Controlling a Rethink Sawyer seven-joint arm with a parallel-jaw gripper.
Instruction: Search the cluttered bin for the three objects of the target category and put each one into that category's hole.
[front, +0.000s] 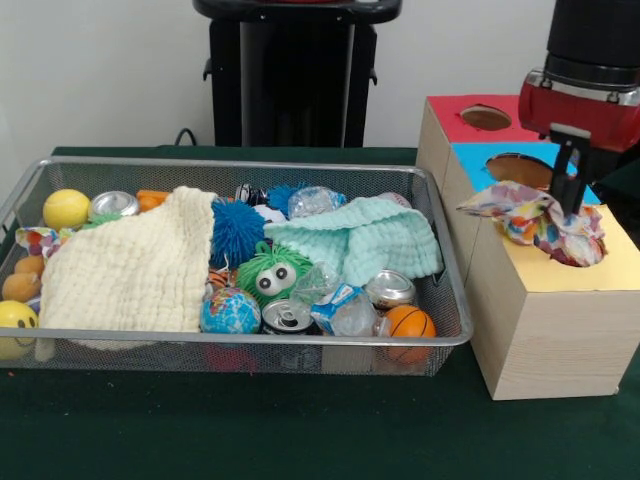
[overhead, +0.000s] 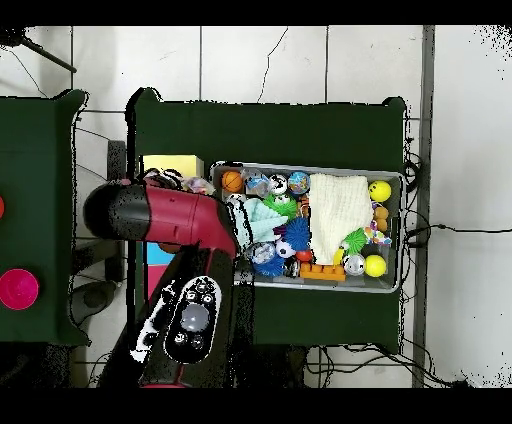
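My gripper (front: 571, 205) hangs over the wooden box (front: 545, 330) to the right of the bin. It is shut on a multicoloured patterned cloth (front: 535, 222), which lies bunched over the hole in the box's yellow section (front: 615, 268), one corner spread left toward the blue section. In the overhead view the red arm (overhead: 175, 218) covers the gripper and most of the box; only a bit of the patterned cloth (overhead: 197, 185) shows. A cream cloth (front: 135, 265) and a mint cloth (front: 365, 242) lie in the wire bin (front: 230, 165).
The box's red hole (front: 486, 117) and blue hole (front: 520, 168) are open. The bin also holds a blue spiky ball (front: 236, 230), a green fuzzy ball with eyes (front: 270, 275), a globe ball (front: 230, 312), cans (front: 288, 318), a small basketball (front: 408, 322) and a yellow ball (front: 66, 208).
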